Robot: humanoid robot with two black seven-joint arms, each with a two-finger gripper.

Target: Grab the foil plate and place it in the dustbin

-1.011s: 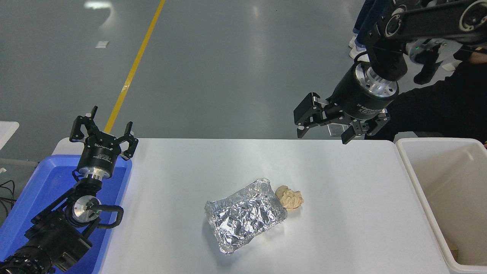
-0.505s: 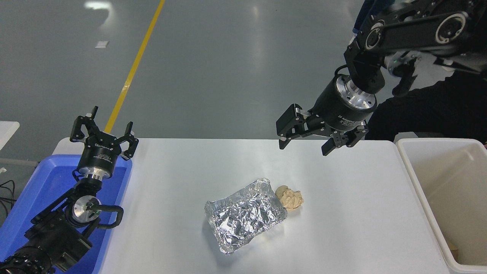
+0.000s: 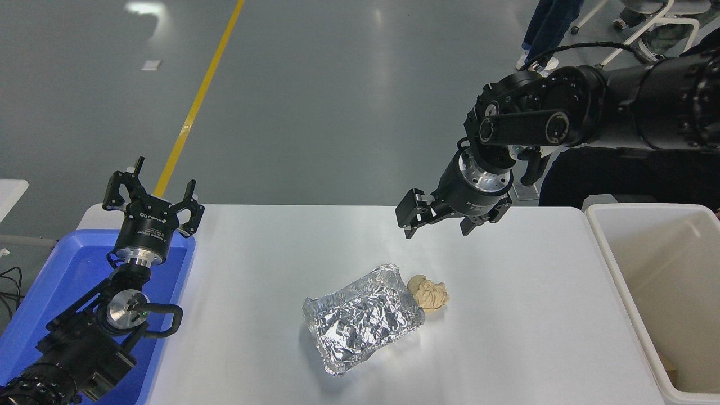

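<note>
Setting: grey floor (image 3: pixel 337 101) crossed by a yellow line (image 3: pixel 194 107) is seen beyond a white table (image 3: pixel 506 315).
Foil plate (image 3: pixel 363 319): a crinkled silver tray is laid open side up near the table's middle, turned askew, with one corner raised toward 1 o'clock.
Paper lump (image 3: pixel 428 292): a tan crumpled wad is found at 2 o'clock of the foil plate, touching its rim.
Dustbin (image 3: pixel 613 270): an off-white bin with a beige inside is set at the table's right edge, at 3 o'clock of the plate and well apart from it.
Right gripper (image 3: pixel 436 226): it is held in the air over the table's far part, at 1 o'clock of the plate and clear of it; its jaws are spread wide and nothing is held between them.
Left gripper (image 3: pixel 153 198): it is parked at 9 o'clock of the table, above a blue tub (image 3: pixel 62 281); its jaws are pointed level toward the far side, spread wide and empty.
Background: a person's legs (image 3: pixel 548 25) are visible at the top right.
</note>
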